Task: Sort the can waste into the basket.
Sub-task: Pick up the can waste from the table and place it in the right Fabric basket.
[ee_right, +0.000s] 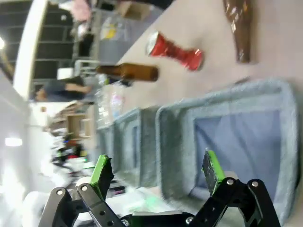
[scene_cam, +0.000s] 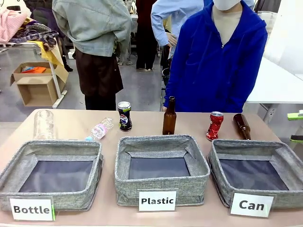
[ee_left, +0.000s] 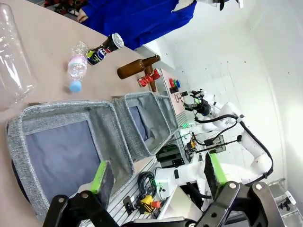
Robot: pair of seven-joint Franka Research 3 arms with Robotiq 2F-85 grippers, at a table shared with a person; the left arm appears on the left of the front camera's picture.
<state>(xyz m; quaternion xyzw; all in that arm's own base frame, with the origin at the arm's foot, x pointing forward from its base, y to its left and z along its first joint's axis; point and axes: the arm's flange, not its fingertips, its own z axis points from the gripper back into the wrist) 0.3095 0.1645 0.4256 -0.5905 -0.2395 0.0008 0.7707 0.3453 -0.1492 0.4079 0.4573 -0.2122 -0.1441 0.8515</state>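
Note:
The crushed red can (scene_cam: 214,126) stands upright behind the grey basket (scene_cam: 218,163) labelled "Can", at the right. The dark Pepsi can (scene_cam: 124,116) stands behind the middle "Plastic" basket (scene_cam: 124,165). In the right wrist view my right gripper (ee_right: 157,172) is open above the Can basket (ee_right: 170,142), with the red can (ee_right: 174,50) beyond it. In the left wrist view my left gripper (ee_left: 156,175) is open short of the "Bottle" basket (ee_left: 102,127), and the Pepsi can (ee_left: 105,48) and red can (ee_left: 147,78) lie farther off.
An upright brown bottle (scene_cam: 169,117) stands mid-table and another (scene_cam: 242,126) lies by the red can. A clear plastic bottle (scene_cam: 44,124) and a small pink-labelled one (scene_cam: 98,129) lie at the left. The "Bottle" basket (scene_cam: 12,165) sits front left. A person in blue (scene_cam: 215,61) stands opposite.

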